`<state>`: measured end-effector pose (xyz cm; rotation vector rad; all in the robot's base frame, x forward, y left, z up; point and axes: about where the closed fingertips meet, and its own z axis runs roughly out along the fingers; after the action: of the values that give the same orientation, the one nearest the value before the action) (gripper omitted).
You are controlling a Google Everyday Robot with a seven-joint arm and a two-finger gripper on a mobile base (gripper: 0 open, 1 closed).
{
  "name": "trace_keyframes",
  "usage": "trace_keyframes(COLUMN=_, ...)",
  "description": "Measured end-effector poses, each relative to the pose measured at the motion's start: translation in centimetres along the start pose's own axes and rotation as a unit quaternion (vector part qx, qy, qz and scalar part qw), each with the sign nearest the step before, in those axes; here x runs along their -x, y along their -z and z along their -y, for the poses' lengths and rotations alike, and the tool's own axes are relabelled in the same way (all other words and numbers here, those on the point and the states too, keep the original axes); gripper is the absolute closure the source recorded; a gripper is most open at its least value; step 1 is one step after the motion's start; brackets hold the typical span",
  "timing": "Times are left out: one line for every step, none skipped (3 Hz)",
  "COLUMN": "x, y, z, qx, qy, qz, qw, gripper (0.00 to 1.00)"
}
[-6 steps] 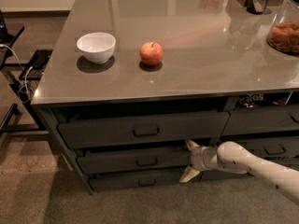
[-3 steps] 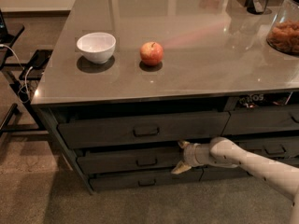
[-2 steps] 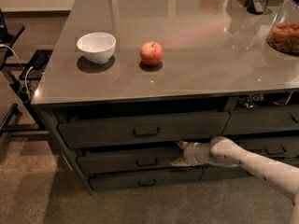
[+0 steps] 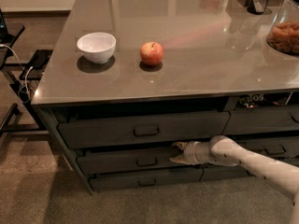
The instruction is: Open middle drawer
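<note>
The middle drawer (image 4: 121,159) is the wide dark grey front in the middle of the left stack, with a small black loop handle (image 4: 146,162) at its centre. A thin dark gap shows along its top edge. My gripper (image 4: 176,153) comes in from the right on a white arm (image 4: 243,161). It sits at the right end of this drawer front, right of the handle and not on it. Its two pale fingertips (image 4: 177,145) stand a little apart, so it is open and holds nothing.
The taller top drawer (image 4: 145,130) is above and the bottom drawer (image 4: 147,181) below. Narrower drawers (image 4: 261,121) are on the right. A white bowl (image 4: 96,45), an apple (image 4: 152,53) and a snack jar (image 4: 285,31) stand on the grey counter (image 4: 201,55). A black stand (image 4: 21,64) is at the left.
My gripper has moved left along the middle drawer front toward the handle, and its fingers have come closer together. The bowl and apple have not moved.
</note>
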<state>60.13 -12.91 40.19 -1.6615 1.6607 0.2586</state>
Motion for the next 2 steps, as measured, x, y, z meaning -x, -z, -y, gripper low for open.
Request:
trace_keyframes(x=0.27, y=0.23, z=0.79, qx=0.000, qy=0.000, qz=0.000, qw=1.0000, gripper=1.00)
trace_keyframes(x=0.36, y=0.28, z=1.22, qx=0.000, qy=0.000, qz=0.000, qw=1.0000, gripper=1.00)
